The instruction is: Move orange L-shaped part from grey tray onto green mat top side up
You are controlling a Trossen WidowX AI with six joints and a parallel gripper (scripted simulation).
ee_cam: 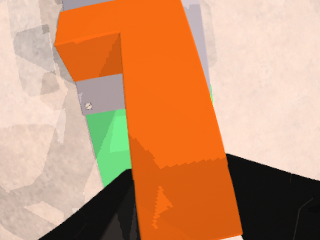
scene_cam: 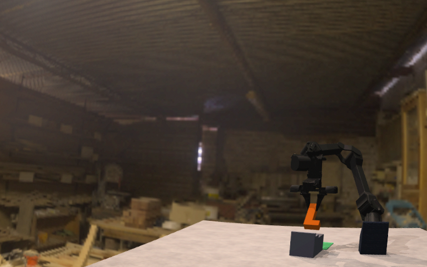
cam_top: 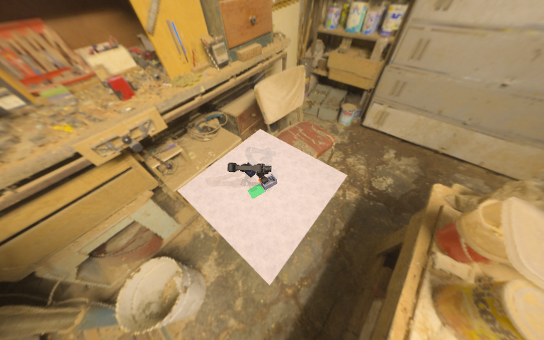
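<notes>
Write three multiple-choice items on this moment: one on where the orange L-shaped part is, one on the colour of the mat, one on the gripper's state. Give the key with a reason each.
1. Where is the orange L-shaped part?
A. flush in its pocket
B. hanging above the grey tray
C. flat on the mat

2. What colour is the flat mat beside the tray?
A. green
B. blue
C. red

3. What is the black parallel-jaw gripper doing?
A. open, holding nothing
B. shut on nothing
C. shut on the part

Key: 1 B, the exterior view shows a gap under the part's foot. 2 A, the top view shows green. 3 C, the fingers pinch the part's upper end.
</notes>
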